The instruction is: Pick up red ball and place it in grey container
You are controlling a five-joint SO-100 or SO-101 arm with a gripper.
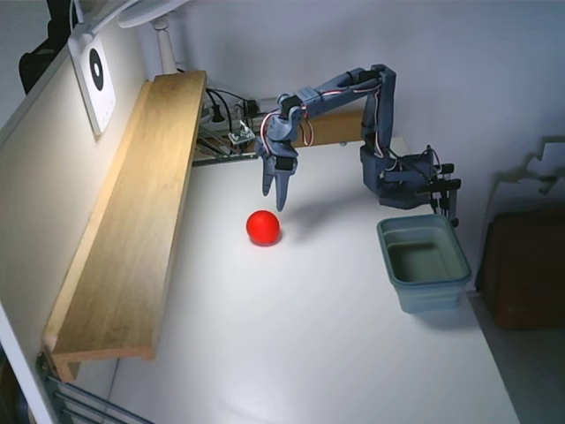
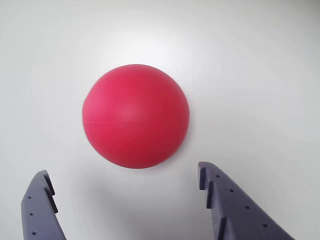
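Observation:
The red ball (image 1: 263,227) rests on the white table, left of centre in the fixed view. It fills the middle of the wrist view (image 2: 135,115). My gripper (image 1: 274,200) hangs open just above and behind the ball, fingers pointing down, not touching it. In the wrist view my gripper (image 2: 122,180) shows two blue fingertips (image 2: 212,182) spread wide at the bottom edge, with the ball ahead of the gap. The grey container (image 1: 402,268) stands empty at the right side of the table, in front of the arm's base.
A long wooden shelf (image 1: 132,212) runs along the left side of the table. Cables and a small board (image 1: 231,132) lie at the back near the wall. The arm's base (image 1: 402,181) is clamped at the right rear, behind the container.

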